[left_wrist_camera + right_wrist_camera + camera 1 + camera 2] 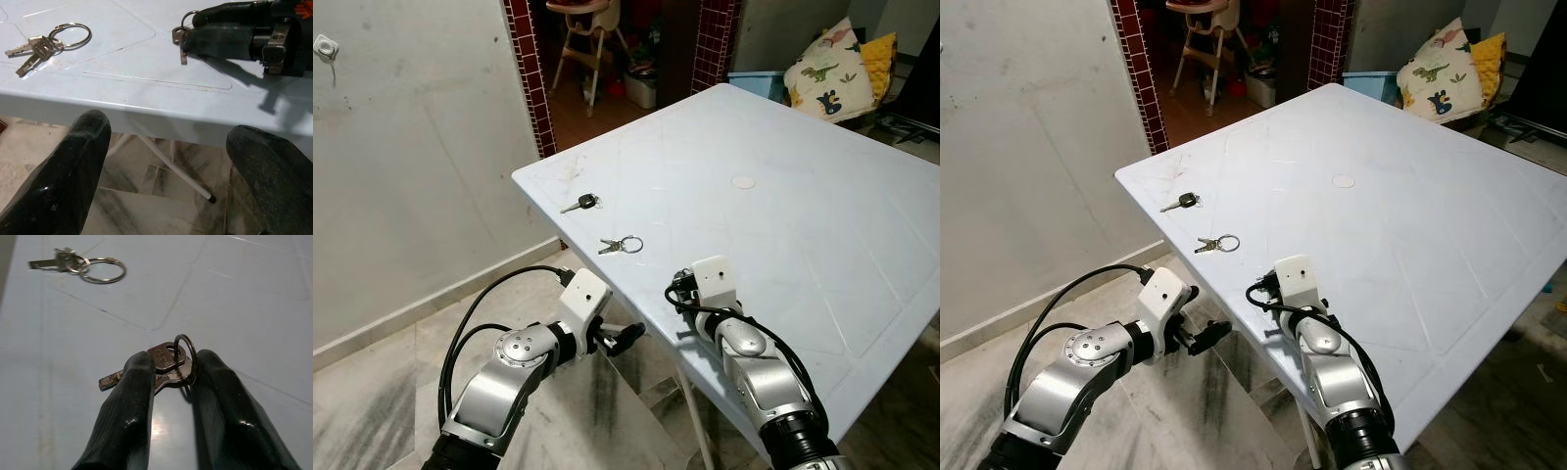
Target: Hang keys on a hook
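Right tool (168, 369) clamped on a small key bunch (164, 363): two worn silver keys on a thin wire ring, one brass-toned head with stamped lettering, too small to read. Ring stands upright between the fingers (128, 406), key blades poke out sideways, well above the bench (822, 225). From the head views the right tool sits over the near edge of the bench, keys hidden behind the wrist camera housing.

Second key bunch (621, 245) lies flat on the bench, near the same edge, a bit further in: two small keys on a larger round ring. Third item is a single key with black head (580, 204), flat, near the left corner, apart from the ring bunch.

Left tool (625, 338) hangs above the bench edge, off the left side, fingers spread wide, holding nothing. Its wrist view looks across the bench lip at the right tool and the ring bunch.

Bench: white plastic, moulded panel lines, round cap in the middle, some scuffs. Thin white legs. Floor is grey marbled tile. Plain pale wall on the left with a small white hook (325, 46) high up. Dark red tiled doorway pillars behind, a high chair (583, 39) past them. Dinosaur-print cushion (829, 69) and a yellow one at the far right.
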Tool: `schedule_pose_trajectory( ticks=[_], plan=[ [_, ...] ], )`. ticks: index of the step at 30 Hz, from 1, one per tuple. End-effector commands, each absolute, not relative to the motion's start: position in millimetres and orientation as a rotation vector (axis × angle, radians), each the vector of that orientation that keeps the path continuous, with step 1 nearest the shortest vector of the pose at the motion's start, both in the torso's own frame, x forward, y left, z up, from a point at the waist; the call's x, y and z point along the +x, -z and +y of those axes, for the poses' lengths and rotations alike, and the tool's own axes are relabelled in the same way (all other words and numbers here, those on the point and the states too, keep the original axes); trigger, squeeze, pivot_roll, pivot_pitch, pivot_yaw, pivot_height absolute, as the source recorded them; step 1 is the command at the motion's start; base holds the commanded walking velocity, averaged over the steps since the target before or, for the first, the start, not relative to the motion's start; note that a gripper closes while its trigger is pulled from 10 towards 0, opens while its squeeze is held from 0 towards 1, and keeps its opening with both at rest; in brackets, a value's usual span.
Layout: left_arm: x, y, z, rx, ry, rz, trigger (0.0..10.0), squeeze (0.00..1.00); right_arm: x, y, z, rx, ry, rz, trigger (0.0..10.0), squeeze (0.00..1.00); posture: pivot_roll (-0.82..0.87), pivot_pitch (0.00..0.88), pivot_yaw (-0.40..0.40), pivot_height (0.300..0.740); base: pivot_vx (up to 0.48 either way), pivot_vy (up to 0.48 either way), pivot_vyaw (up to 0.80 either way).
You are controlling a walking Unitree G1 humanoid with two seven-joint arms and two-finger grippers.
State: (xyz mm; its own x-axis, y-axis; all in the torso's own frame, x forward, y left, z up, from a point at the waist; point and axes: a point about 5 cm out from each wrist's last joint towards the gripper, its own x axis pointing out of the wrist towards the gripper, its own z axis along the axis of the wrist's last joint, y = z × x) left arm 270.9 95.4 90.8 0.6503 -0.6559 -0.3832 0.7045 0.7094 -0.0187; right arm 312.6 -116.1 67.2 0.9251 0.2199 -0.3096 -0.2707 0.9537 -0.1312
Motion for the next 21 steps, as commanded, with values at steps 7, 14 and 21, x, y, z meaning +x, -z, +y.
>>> schedule_pose_trajectory(
  ticks=[7,14,21],
  plan=[
    [272.2,-93.4,96.6,0.143,0.790,0.357,10.0,0.00,315.4,-64.4,-129.3,-0.201,-0.185,0.306,0.0,0.00,0.07,0.000,0.037,0.740,0.000,0.000,0.00],
    [274.4,-95.7,95.9,0.139,0.785,0.338,10.0,0.00,315.3,-64.5,-139.5,-0.209,-0.144,0.300,0.0,0.00,0.06,0.000,0.038,0.740,0.000,0.000,0.00],
    [276.2,-98.1,92.9,0.134,0.790,0.319,10.0,0.00,316.0,-67.7,-149.5,-0.204,-0.098,0.279,0.0,0.00,0.06,0.000,0.041,0.740,0.000,0.000,0.00]
  ],
)
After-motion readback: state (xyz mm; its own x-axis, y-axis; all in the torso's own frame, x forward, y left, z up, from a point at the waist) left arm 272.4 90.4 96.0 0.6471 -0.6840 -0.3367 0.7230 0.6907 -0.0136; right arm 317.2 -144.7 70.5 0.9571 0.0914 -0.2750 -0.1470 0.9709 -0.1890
